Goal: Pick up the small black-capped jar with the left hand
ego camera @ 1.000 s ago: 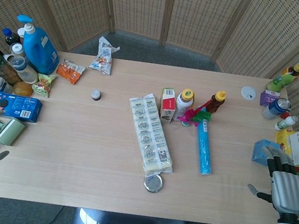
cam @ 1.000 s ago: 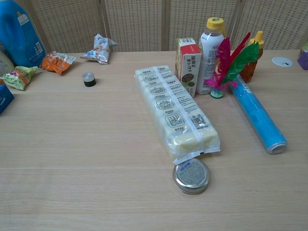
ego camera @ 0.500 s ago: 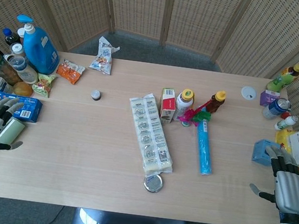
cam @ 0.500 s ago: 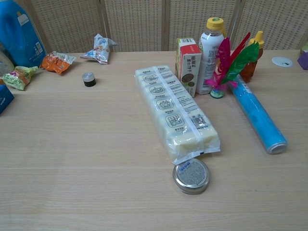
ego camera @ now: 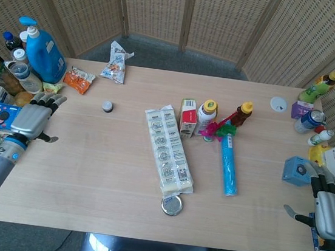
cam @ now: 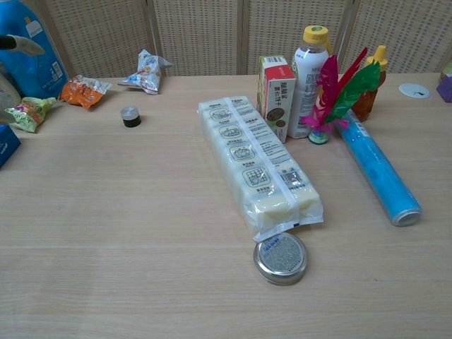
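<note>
The small jar [ego camera: 107, 106] [cam: 130, 116] stands upright on the left half of the table; it has a black body and a lighter grey top. My left hand [ego camera: 32, 118] hovers over the table's left edge, well to the left of the jar, palm down with fingers spread and nothing in it. One fingertip [cam: 20, 44] of it shows at the chest view's left edge. My right hand [ego camera: 332, 214] sits off the table's right edge, fingers apart and empty.
Bottles and a blue detergent jug [ego camera: 43, 55] crowd the far left, with a blue box [ego camera: 0, 115] and snack packets [ego camera: 78, 79] nearby. A long packet of cakes [ego camera: 168, 151], a round tin [ego camera: 172, 205], a carton, bottles and a blue tube [ego camera: 228, 165] fill the centre.
My left hand has come down from above the table's left edge and moved right and forward over the blue box, toward the jar. The right hand has barely moved.
</note>
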Tool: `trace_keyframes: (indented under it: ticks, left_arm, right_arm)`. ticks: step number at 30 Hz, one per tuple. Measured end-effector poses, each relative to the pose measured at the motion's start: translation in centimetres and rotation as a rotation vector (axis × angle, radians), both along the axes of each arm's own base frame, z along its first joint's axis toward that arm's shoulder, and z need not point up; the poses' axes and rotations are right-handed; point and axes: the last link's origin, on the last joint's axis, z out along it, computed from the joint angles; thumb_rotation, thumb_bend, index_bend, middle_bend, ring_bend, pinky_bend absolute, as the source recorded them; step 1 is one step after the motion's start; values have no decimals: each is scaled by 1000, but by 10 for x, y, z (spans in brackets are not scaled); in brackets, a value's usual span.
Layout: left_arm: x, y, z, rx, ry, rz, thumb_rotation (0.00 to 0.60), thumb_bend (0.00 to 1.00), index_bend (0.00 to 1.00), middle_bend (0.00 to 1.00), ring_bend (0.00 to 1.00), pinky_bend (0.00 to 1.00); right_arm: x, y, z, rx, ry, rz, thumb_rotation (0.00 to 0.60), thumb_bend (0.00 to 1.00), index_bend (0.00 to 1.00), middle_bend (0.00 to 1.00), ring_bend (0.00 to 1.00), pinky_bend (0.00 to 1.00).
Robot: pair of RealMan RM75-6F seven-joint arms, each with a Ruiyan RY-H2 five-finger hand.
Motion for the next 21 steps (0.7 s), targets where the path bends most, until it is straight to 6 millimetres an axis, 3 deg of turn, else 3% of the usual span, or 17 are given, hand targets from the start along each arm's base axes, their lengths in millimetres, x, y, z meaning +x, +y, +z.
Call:
trace_keyframes:
  ticks: [10, 21]
  left_arm:
    - [29, 46, -47, -33, 65, 47, 600, 0, 49, 0, 0, 0]
    - [38, 87, -75, -30, 106, 129, 600, 0, 57, 0, 0, 0]
  right_arm:
    - [-4, -2, 7, -12, -27, -13, 600, 0, 0, 0, 0, 0]
    - [-5, -4, 11, -30, -35, -19, 600, 0, 0, 0, 0, 0]
